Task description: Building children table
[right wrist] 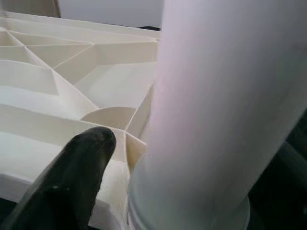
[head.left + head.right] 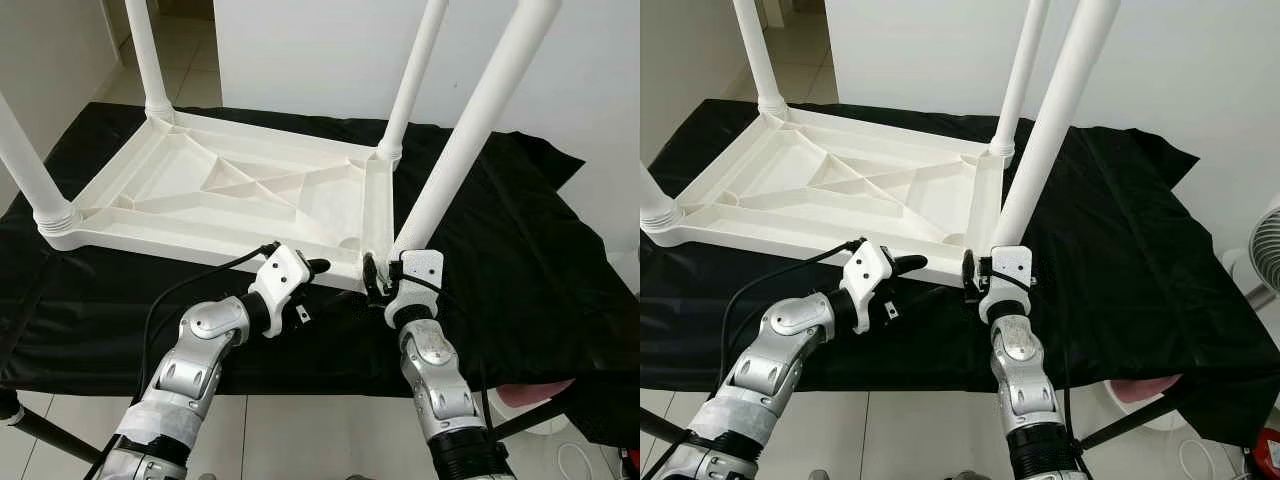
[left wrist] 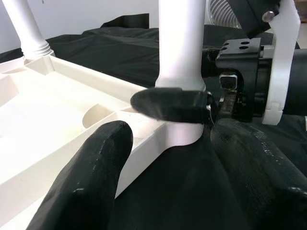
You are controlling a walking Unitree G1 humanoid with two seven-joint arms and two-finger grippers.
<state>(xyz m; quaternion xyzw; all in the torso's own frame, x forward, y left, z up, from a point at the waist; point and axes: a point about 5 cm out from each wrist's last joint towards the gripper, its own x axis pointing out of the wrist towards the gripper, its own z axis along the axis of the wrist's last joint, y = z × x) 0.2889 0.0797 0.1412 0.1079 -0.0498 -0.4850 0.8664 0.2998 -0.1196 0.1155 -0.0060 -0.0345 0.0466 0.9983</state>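
Note:
The white plastic table (image 2: 230, 185) lies upside down on a black cloth. Its near right leg (image 2: 470, 130) leans to the right, with its foot at the table's near right corner socket. My right gripper (image 2: 380, 277) is open around the base of that leg; one of its fingers (image 3: 168, 104) wraps across the base in the left wrist view. My left gripper (image 2: 314, 272) is open, just left of that corner at the table's near rim, holding nothing. In the right wrist view the leg (image 1: 216, 110) looms close beside one black finger (image 1: 72, 177).
Three other legs stand upright in their sockets: far left (image 2: 145, 60), far right (image 2: 415, 75) and near left (image 2: 25, 160). The black cloth (image 2: 520, 250) covers the work surface and drapes over its edges. A white fan (image 2: 1265, 250) stands at the right by the wall.

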